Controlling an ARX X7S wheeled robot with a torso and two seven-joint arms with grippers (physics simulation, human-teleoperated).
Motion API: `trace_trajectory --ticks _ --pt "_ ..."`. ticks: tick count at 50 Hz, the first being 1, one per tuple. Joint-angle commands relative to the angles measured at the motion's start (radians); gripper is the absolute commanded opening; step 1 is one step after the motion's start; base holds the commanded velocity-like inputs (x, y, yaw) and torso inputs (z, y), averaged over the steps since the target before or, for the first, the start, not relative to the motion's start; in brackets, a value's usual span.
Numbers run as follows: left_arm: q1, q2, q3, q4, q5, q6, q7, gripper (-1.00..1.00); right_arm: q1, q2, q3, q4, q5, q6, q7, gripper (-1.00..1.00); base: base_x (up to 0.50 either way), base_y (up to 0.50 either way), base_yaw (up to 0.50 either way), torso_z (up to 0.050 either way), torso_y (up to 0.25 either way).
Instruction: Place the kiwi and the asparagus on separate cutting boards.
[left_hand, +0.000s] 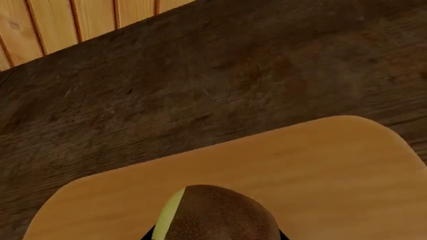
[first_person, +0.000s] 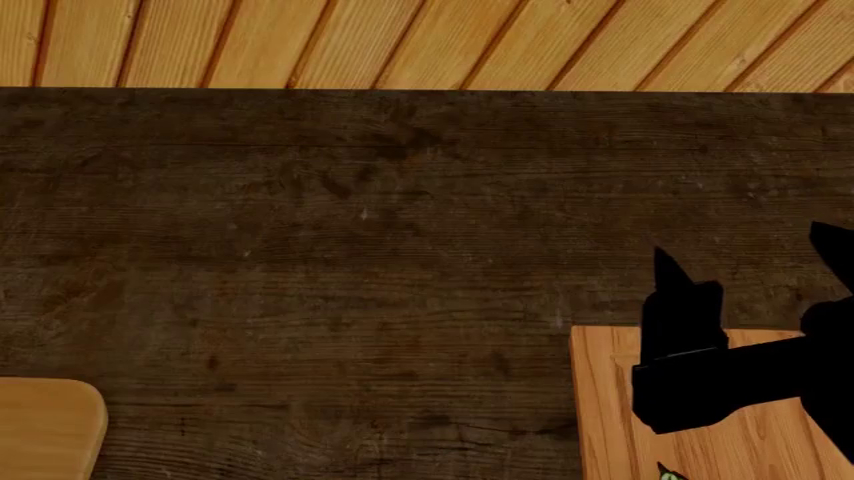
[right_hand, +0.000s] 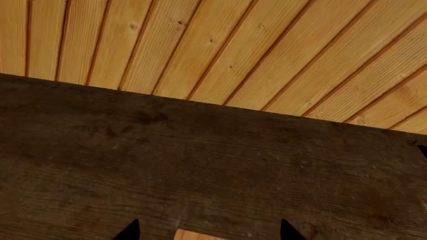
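In the left wrist view the brown kiwi (left_hand: 220, 210), pale green cut side showing, sits between the black fingers of my left gripper (left_hand: 213, 236), which is shut on it just above the plain rounded-corner cutting board (left_hand: 320, 165). That board's corner (first_person: 47, 430) shows at the head view's lower left; the left gripper is out of that view. My right gripper (first_person: 742, 250) hangs open and empty over the far edge of the sharp-cornered cutting board (first_person: 607, 400). A green asparagus tip (first_person: 666, 472) peeks out on that board at the frame's bottom edge; the rest is cut off.
Both boards lie on a dark wooden table (first_person: 374, 250) whose far edge meets a light plank floor (first_person: 400, 40). The right wrist view shows the table (right_hand: 200, 165), the open gripper (right_hand: 208, 231) and a sliver of the board (right_hand: 193, 235).
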Motion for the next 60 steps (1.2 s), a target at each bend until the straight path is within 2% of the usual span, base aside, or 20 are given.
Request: trace_trajectory --ticks 1,6,11,12,15,24,28,29,34,35,44,48,52,55,60 --pt "0.016 0.015 0.082 -0.017 0.064 0.049 0.054 -1.0 -0.017 -0.007 0.021 -0.001 -0.028 -0.015 -0.025 1.0 0.01 0.0 0.0 0.0 0.0" --pt "0.011 0.001 0.103 -0.018 0.071 0.047 0.052 -1.0 -0.017 -0.01 0.023 0.002 -0.027 -0.012 -0.025 1.0 0.01 0.0 -0.01 0.0 -0.009" --pt "0.032 -0.003 0.076 -0.015 0.06 0.047 0.056 -1.0 -0.027 -0.014 0.019 0.002 -0.033 -0.019 -0.025 1.0 0.01 0.0 -0.01 0.0 -0.007" --pt "0.034 -0.004 0.072 -0.014 0.059 0.049 0.057 1.0 -0.028 -0.015 0.019 0.002 -0.034 -0.02 -0.025 1.0 0.0 0.0 -0.01 0.0 -0.01" --pt "0.052 -0.011 0.019 -0.001 0.029 0.042 0.067 1.0 -0.028 -0.018 0.021 0.006 -0.033 -0.018 -0.024 1.0 0.01 0.0 -0.01 0.0 -0.007" --pt "-0.018 0.007 -0.039 0.026 -0.082 -0.03 0.019 1.0 -0.037 -0.027 0.02 0.005 -0.035 -0.024 -0.024 1.0 0.01 0.0 -0.01 0.0 -0.005" --pt "-0.082 0.02 -0.094 0.048 -0.221 -0.1 -0.032 1.0 -0.031 -0.031 0.026 0.007 -0.03 -0.015 -0.024 1.0 0.0 0.0 0.0 0.0 -0.003" --pt "-0.07 0.008 -0.142 0.062 -0.255 -0.107 -0.03 1.0 -0.032 -0.032 0.026 0.004 -0.029 -0.016 -0.022 1.0 0.0 0.0 0.0 0.0 0.0" --pt "-0.111 -0.009 -0.211 0.073 -0.377 -0.147 -0.099 1.0 -0.028 -0.036 0.031 0.008 -0.025 -0.012 -0.022 1.0 0.0 0.0 0.0 0.0 0.0" --pt "-0.088 -0.024 -0.264 0.082 -0.409 -0.149 -0.091 1.0 -0.025 -0.035 0.034 0.006 -0.021 -0.01 -0.02 1.0 0.0 0.0 0.0 0.0 0.0" --pt "-0.14 -0.098 -0.352 0.052 -0.663 -0.142 -0.275 1.0 -0.016 -0.031 0.046 0.003 -0.013 -0.006 -0.018 1.0 0.0 0.0 0.0 0.0 0.0" --pt "-0.154 -0.128 -0.389 -0.012 -0.826 -0.061 -0.39 1.0 -0.007 -0.03 0.057 0.004 -0.005 -0.007 -0.017 1.0 0.0 0.0 0.0 0.0 0.0" --pt "-0.238 -0.188 -0.343 -0.047 -0.89 0.011 -0.42 1.0 0.014 -0.032 0.081 0.012 -0.016 -0.028 -0.005 1.0 0.0 0.0 0.0 0.0 0.0" --pt "-0.369 -0.269 -0.213 -0.098 -0.91 0.086 -0.466 1.0 0.038 -0.034 0.102 0.022 -0.006 -0.024 0.005 1.0 0.0 0.0 0.0 0.0 0.0" --pt "-0.618 -0.352 0.029 -0.174 -0.941 0.18 -0.494 1.0 0.061 -0.03 0.122 0.034 0.0 -0.014 0.016 1.0 0.0 0.0 0.0 0.0 0.0"
